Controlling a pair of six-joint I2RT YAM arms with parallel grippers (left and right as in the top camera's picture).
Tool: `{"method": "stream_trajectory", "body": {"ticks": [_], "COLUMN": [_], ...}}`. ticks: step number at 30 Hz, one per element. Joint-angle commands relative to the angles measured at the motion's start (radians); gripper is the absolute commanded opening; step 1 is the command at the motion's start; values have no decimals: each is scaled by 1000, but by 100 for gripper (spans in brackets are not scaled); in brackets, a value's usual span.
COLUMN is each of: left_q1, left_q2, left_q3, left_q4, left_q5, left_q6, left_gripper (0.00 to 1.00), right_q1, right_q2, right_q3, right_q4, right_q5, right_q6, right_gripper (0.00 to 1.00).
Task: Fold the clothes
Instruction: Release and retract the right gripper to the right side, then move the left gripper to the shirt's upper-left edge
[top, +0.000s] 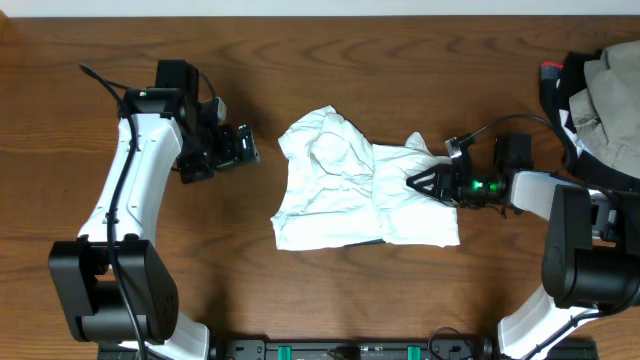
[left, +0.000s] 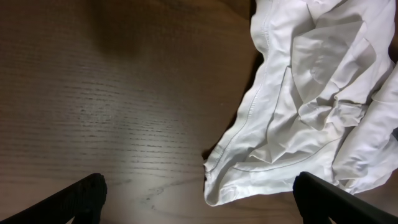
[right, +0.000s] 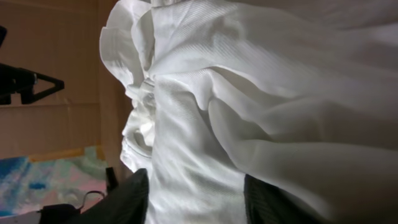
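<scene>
The wooden table (top: 330, 60) spreads under everything. The clothes (top: 340, 190), a single wrinkled white garment, lie bunched near the table's middle, between my two arms, with part of the cloth doubled over on itself. My right hand (top: 420, 183) reaches in from the right and is low over the garment's right edge, its dark fingers (right: 134, 199) part open and not gripping the white fabric. My left hand (top: 245, 148) hangs over bare wood just left of the garment, clear of the cloth, its fingers spread wide.

The clothes (top: 345, 185) are thin, wrinkled white cloth; the table (top: 400, 70) looks like matt, grained wood
</scene>
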Motion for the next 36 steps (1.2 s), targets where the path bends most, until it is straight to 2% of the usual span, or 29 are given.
{"method": "stream_trajectory", "body": {"ticks": [1,6,11,13,16,18,22,26,32,36], "left_q1": [0,0,0,0,0,0,0,-4,-27,-65], "left_q2": [7,7,7,7,7,7,7,8,13,28], "left_q3": [-8,-8,-8,-8,-8,-8,-8,-10,-58,-73], "left_q4": [-6,-10,-19,-20,-20,-20,-15,3,93,109], "left_q5": [-12,-12,-8,22,103,147,158,158,158,157], "left_q6": [10,10,11,45,129,172,190,174,10,6], "left_gripper": [98,98,98,98,98,98,98,98,98,98], "right_q1": [-3,-3,-3,-3,-3,-3,-3,-1,0,0], "right_q2": [-49,-254,-502,-604,-710,-773,-842,-859,-858,-858], "right_q3": [-5,-5,-5,-5,-5,-5,-5,-5,-5,-5], "right_q4": [9,-8,-61,-113,-209,-298,-452,-559,-607,-637], "right_q5": [-48,-101,-107,-92,2,122,333,464,469,469], "right_q6": [-35,-3,42,41,41,41,41,39,33,33], "right_gripper": [45,48,55,63,80,85,94,96,97,97]}}
